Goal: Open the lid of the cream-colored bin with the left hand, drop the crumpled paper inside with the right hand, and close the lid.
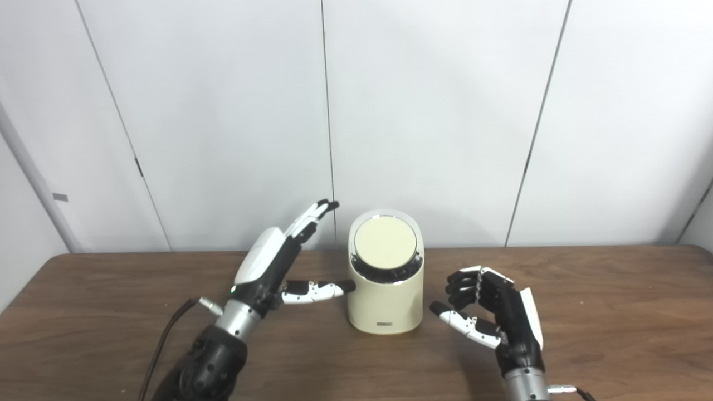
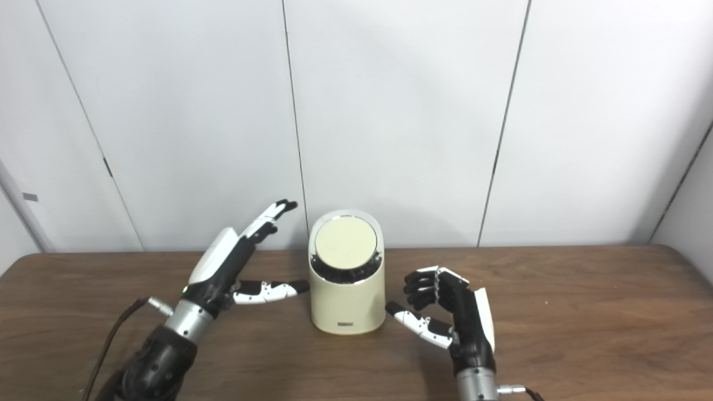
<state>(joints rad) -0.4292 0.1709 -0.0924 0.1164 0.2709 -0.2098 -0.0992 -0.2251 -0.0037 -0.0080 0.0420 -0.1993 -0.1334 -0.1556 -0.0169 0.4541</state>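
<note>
Two hands flanking a closed cream-colored bin on a wooden table.

Nearest the camera, the right hand (image 1: 493, 317) is hovering low over the table (image 1: 613, 312) just right of the bin, its fingers curling loosely inward with the thumb sticking out toward the bin, gripping nothing that can be seen; no crumpled paper is showing. A little farther back, the left hand (image 1: 278, 259) is standing open and released, fingers stretching up beside the bin's left flank, thumb pointing at its wall, seemingly just touching. Between them the cream-colored bin (image 1: 385, 301) is sitting upright, its round lid (image 1: 385, 243) lying shut and tilting toward the camera. White wall panels (image 1: 223, 111) are rising behind.
</note>
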